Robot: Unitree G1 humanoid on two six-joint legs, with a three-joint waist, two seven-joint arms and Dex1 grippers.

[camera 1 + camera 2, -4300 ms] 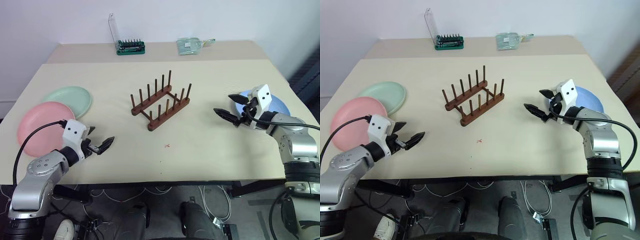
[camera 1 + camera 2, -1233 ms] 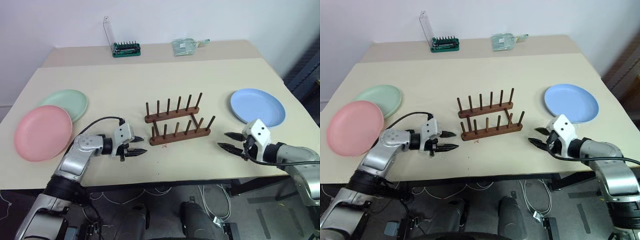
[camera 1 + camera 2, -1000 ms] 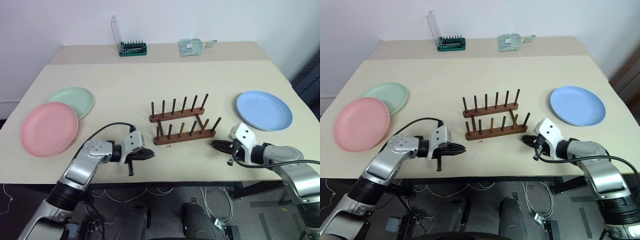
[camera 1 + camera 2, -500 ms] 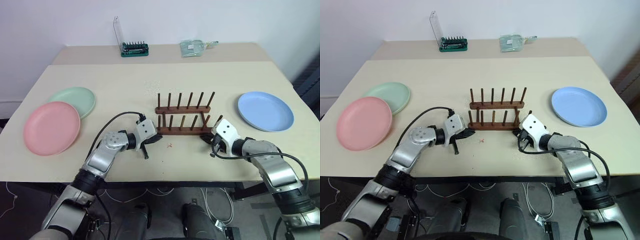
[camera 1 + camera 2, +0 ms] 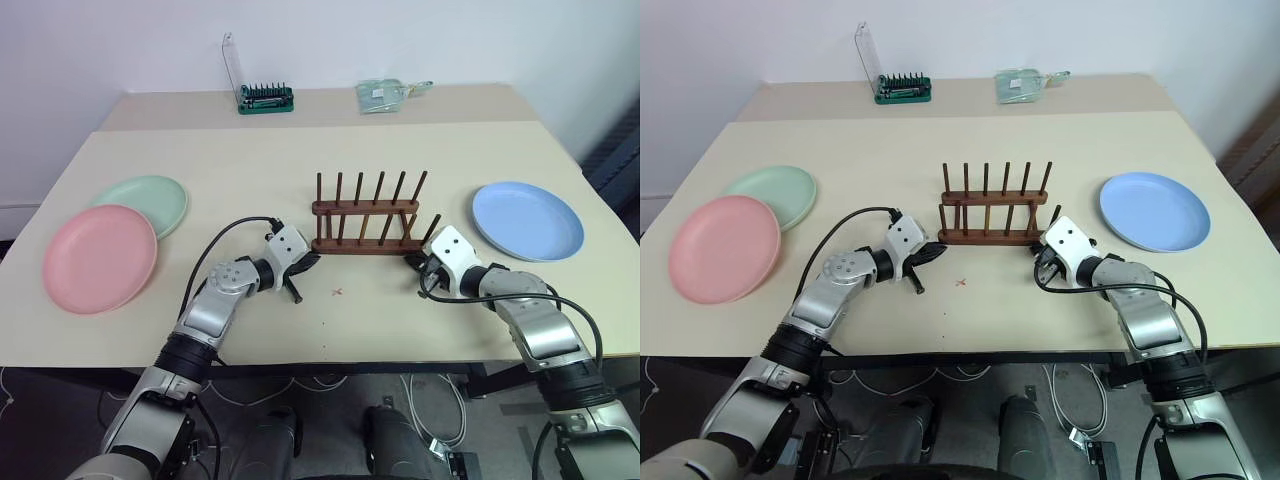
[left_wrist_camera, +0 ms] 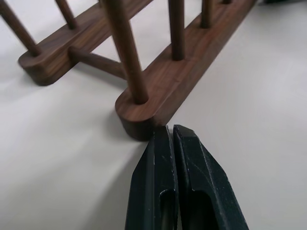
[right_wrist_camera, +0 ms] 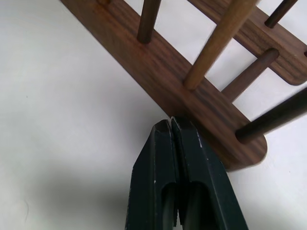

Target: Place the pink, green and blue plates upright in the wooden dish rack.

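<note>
Both end effectors are fully closed and hold nothing. The left end effector (image 6: 170, 132) has its tips at the left end of the wooden dish rack's (image 5: 365, 215) near rail; the right end effector (image 7: 171, 124) presses the same rail near its right end. The rack stands mid-counter (image 5: 380, 320). Pink plate (image 5: 99, 258) and green plate (image 5: 145, 200) lie far left, blue plate (image 5: 527, 220) right.

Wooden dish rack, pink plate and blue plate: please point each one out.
wooden dish rack (image 5: 362, 243): left eye view, front base rail.
pink plate (image 5: 99, 258): left eye view, centre of its face.
blue plate (image 5: 527, 220): left eye view, centre of its face.
</note>
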